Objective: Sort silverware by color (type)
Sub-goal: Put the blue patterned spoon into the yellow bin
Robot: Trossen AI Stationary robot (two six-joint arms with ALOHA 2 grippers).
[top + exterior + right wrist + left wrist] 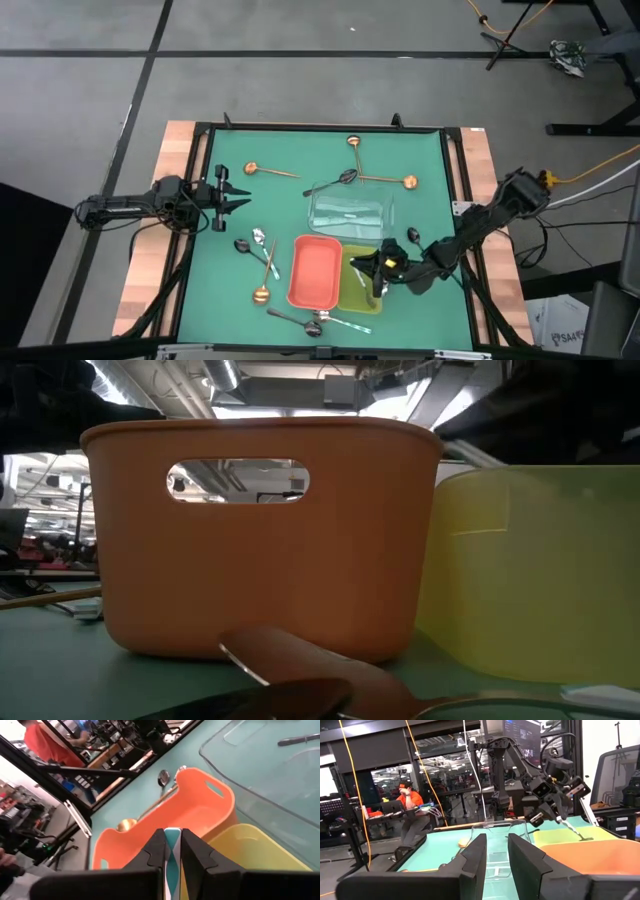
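Observation:
My right gripper (378, 270) hangs over the yellow-green tray (360, 290), shut on a slim silver utensil (572, 830). My left gripper (238, 195) waits open near the table's left edge and touches nothing. Loose on the green mat lie copper spoons (270, 172) (262, 290), black spoons (345, 178) (413, 236) and a silver spoon (260, 238). The clear tray (325, 195) is empty. The red tray (315, 272) stands beside the yellow-green one. My right gripper pinches the silver utensil by its handle's upper end (562, 821) between the two fingers (159, 847), coming from the right, nearly level. The utensil slants down below the fingers. Its lower end (581, 838) reaches into the yellow-green tray; the tray wall hides whether it touches the floor.
A black and a silver utensil (320, 322) lie by the table's near edge, in front of the red tray. Copper spoons (352, 145) (400, 181) lie beyond the clear tray. The mat between my left gripper and the trays holds a black, a silver and a copper spoon. A person in an orange top (410, 800) sits beyond the table.

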